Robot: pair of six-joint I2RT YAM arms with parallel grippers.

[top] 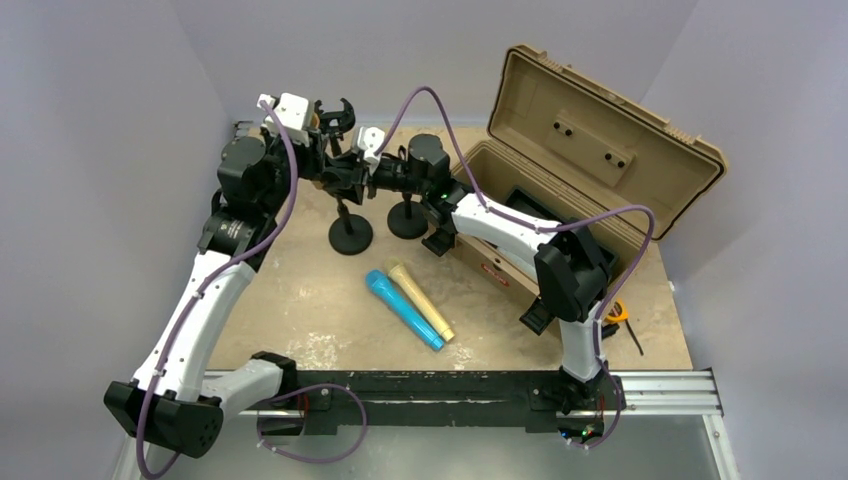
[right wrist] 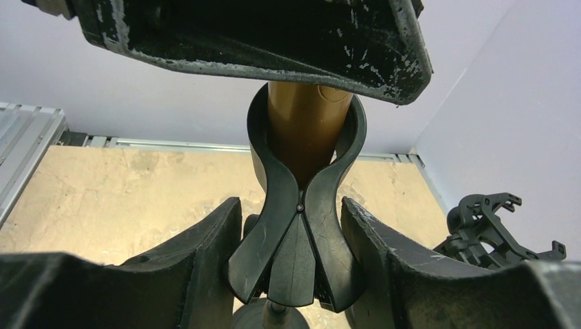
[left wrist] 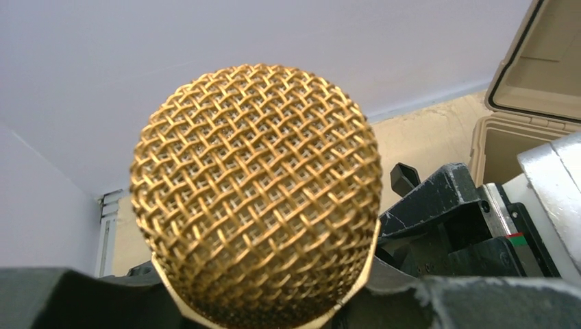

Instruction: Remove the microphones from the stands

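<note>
1 microphone (left wrist: 255, 192) seated in stand clip (right wrist: 299, 233) | left jaws clenched on it | right jaws clamped on clip

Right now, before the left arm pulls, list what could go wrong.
1. The gold microphone sits deep in the stand clip, and the right tool has its jaws closed on the clip; even braced, the stand may lift or tip with the pull.
2. The left tool grips just under the mesh head; it might slip off.
3. An empty clip stands close by; a sudden release could knock it.
</note>
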